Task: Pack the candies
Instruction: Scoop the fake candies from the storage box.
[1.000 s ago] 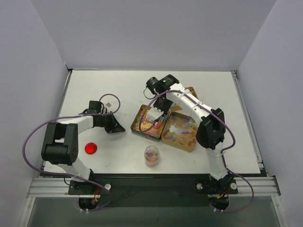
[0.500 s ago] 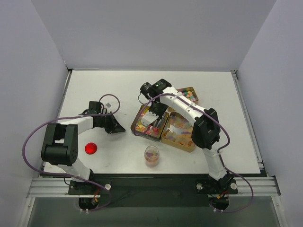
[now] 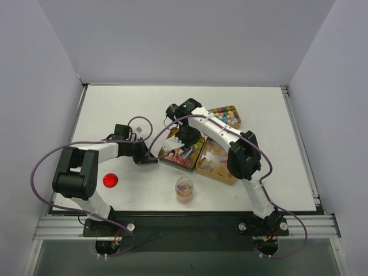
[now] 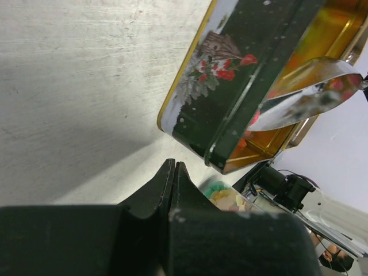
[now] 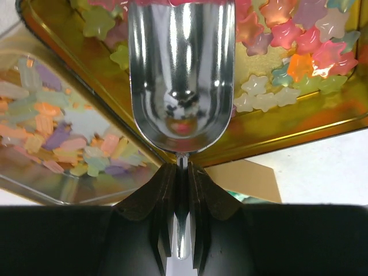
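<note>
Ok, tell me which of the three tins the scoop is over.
The leftmost tin, nearest the left gripper. The right gripper holds the scoop above its star-shaped candies; the middle tin and back tin lie further right.

Both arms are built alike — the left arm [image 3: 72, 175] and the right arm [image 3: 242, 156] pair bulky black joint housings with slim white links. A purple cable [image 3: 31, 179] loops loosely off the left one, and a second purple cable [image 3: 306, 231] trails off the right (each runs down to the black bases [image 3: 106, 246] at the rail). From the wrist cameras, the left gripper [image 4: 174, 168] and right gripper [image 5: 182, 168] show matte black fingers — wedge-shaped, tapering to narrow tips.
</note>
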Robot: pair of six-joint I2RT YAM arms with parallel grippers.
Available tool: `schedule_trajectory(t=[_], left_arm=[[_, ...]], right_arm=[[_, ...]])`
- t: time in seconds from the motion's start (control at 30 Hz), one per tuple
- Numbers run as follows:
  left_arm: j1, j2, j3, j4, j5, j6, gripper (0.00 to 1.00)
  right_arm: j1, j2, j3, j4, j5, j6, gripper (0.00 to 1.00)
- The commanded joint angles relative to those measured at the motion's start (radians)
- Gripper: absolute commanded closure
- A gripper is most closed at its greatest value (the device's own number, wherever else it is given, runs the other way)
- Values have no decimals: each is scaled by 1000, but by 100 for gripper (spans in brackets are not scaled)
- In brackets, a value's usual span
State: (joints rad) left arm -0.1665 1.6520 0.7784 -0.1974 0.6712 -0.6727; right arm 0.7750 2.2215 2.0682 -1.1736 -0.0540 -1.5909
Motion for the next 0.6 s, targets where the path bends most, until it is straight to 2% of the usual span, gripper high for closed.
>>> schedule_trajectory(t=[0.0, 0.13, 0.27, 0.57], left_arm=[[-27, 38, 27, 42, 31, -11, 100], [-48, 63, 47, 41, 34, -11, 100], [-60, 71, 51, 32, 31, -4, 100], [-68, 68, 41, 27, 30, 7, 100]], right_arm=[[24, 56, 67, -47, -32, 190, 100], [32, 115, 136, -32, -33, 343, 100], [41, 135, 161, -6, -58, 423, 100], [29, 118, 116, 97, -200, 601, 100]])
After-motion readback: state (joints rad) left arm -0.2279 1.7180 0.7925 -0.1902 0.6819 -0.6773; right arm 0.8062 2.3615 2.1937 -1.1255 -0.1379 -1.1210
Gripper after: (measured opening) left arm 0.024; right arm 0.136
